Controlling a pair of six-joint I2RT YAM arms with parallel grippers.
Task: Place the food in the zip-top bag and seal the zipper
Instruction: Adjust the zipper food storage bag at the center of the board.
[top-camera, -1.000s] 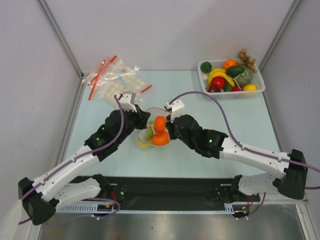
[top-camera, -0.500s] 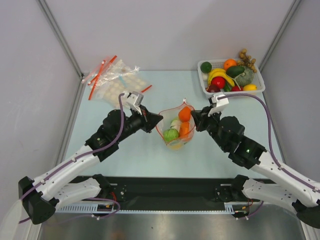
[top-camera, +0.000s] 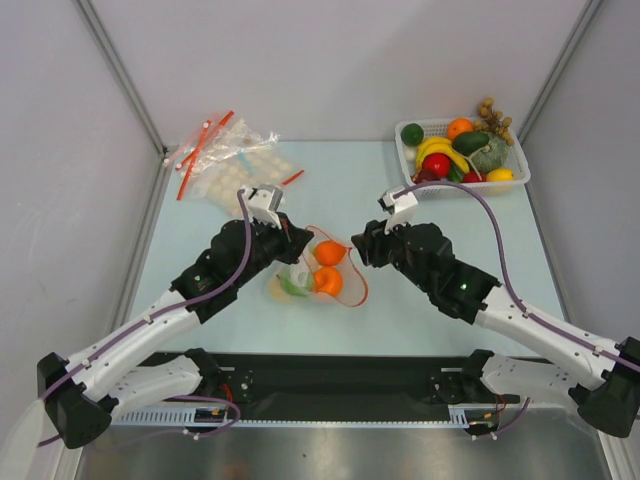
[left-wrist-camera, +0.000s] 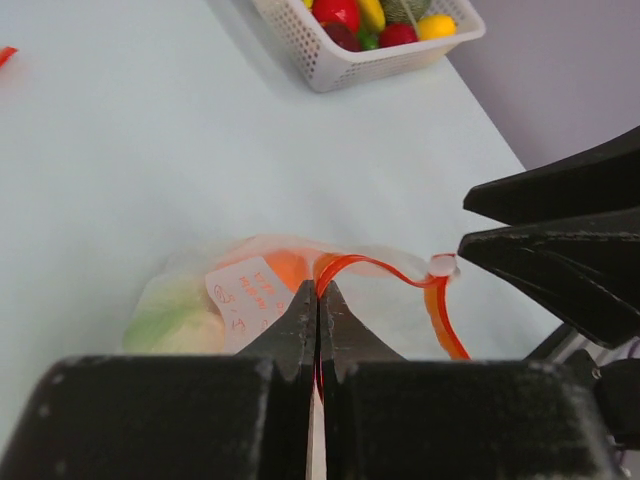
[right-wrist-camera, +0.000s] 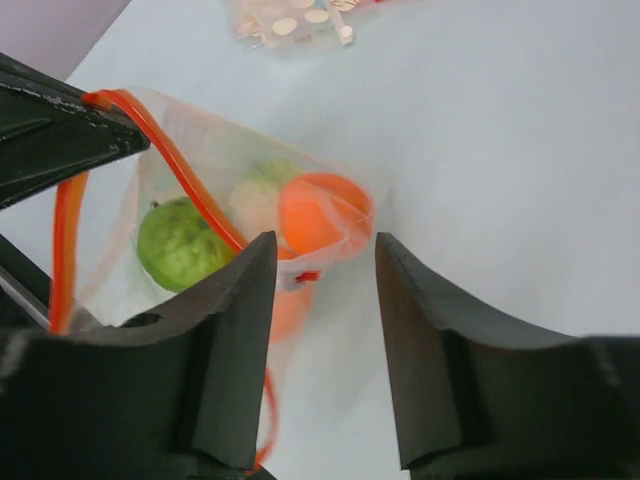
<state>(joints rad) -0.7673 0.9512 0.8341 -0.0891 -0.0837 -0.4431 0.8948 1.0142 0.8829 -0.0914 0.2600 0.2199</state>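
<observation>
The zip-top bag (top-camera: 343, 283) hangs above the middle of the table (top-camera: 500, 225) with the food (top-camera: 329, 252) inside. Its zipper (left-wrist-camera: 372, 264) is pinched in the clenched left gripper (top-camera: 299, 247), whose arm reaches in high from the left. Half a second ago the bag hung stretched between both grippers; now the right gripper (top-camera: 357, 250) has let go, jaws apart and empty, just beside it. Only the left wrist view shows the white slider (left-wrist-camera: 440, 265) at the right fingertips, while the right wrist view shows a green piece (right-wrist-camera: 178, 243) beside an orange (right-wrist-camera: 322, 212).

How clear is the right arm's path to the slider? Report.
Probably yes: the open right tool sits just beside the slider, nothing between; the left tool pinches the zipper further along.
</observation>
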